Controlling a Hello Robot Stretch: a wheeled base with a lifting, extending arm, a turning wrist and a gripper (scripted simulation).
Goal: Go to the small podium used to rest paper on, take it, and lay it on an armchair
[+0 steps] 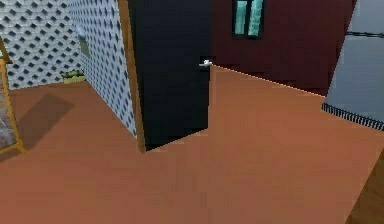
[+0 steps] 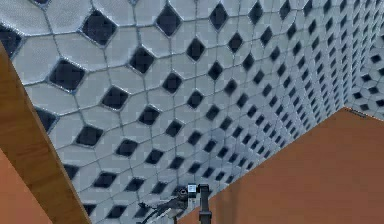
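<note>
Tool (image 2: 174, 197) before diamond-patterned wall (image 2: 200, 90)

One black door (image 1: 172, 75) (ajar), one window (image 1: 247, 17), one grey appliance (image 1: 358, 70)

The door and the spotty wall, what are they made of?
The door looks like black-painted wood, matte, with a brown wooden edge and a shiny metal handle. The wall looks like white tiles or wallpaper with dark diamonds; I cannot tell which.
</note>
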